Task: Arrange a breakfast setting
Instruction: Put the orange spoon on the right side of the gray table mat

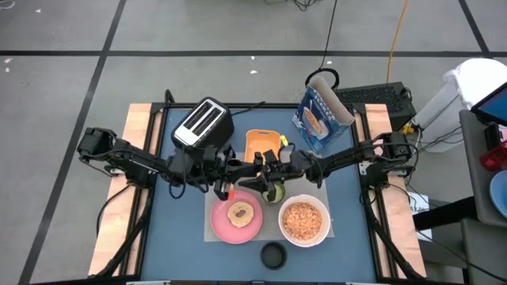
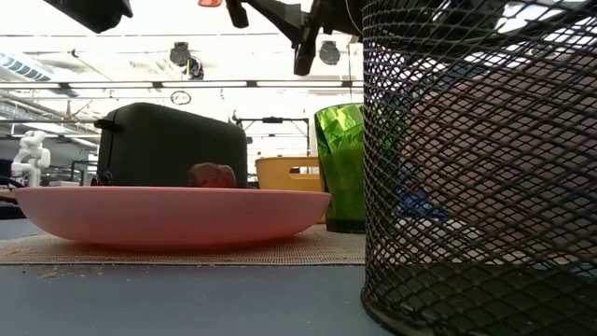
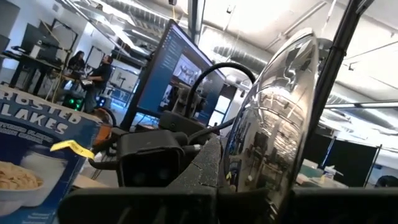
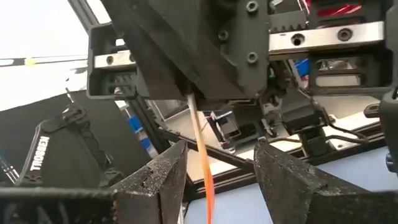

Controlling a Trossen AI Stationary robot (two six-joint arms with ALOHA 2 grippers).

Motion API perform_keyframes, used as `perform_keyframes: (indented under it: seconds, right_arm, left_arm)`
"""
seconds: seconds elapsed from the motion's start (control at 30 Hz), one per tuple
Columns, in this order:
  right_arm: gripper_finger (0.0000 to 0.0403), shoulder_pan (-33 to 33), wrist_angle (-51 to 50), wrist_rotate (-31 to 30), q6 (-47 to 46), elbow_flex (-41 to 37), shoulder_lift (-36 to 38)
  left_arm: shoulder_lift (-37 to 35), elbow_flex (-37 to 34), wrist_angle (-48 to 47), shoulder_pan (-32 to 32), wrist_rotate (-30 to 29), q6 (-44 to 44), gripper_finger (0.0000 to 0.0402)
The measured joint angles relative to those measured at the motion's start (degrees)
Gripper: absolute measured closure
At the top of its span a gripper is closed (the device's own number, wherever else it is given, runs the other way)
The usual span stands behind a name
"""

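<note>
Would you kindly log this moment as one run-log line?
left gripper: jaws shut on spoon, above pink plate | right gripper: jaws open beside spoon handle | toast: on plate | bowl: cereal

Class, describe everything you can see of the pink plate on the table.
The pink plate is round and shallow with a smooth, plastic-looking surface. It lies flat on a tan woven mat on the blue table top. A round piece of toast with a dark centre rests on it. The white bowl stands beside it, apart.

Grey tiled floor, bright ceiling lights, monitor
</note>
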State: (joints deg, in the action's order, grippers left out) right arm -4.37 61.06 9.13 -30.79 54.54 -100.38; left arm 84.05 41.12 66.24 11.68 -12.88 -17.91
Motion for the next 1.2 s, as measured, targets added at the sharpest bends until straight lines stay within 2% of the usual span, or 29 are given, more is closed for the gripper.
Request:
perform_keyframes:
  seconds: [0.73,0.9,1.03,1.2]
  right_arm:
    - [0.0227,1.71,1.32,-0.35,4.68,-0.02,0.0]
    - [0.0227,3.18,-1.57,-0.03,9.24,-0.02,-0.01]
    - [0.0227,3.86,-3.48,3.35,7.98,-0.02,-0.02]
    - [0.0227,4.94,-4.45,5.85,4.42,-0.02,-0.06]
  left_arm:
    - [0.0,-0.02,-0.92,-1.08,-0.64,1.5,0.0396]
    - [0.0,-0.02,1.14,-3.49,-0.68,-3.31,0.0396]
    - [-0.04,-0.02,1.09,-4.96,-0.51,-5.74,0.0396]
    - [-0.11,-0.02,1.1,-5.54,0.18,-4.64,0.0396]
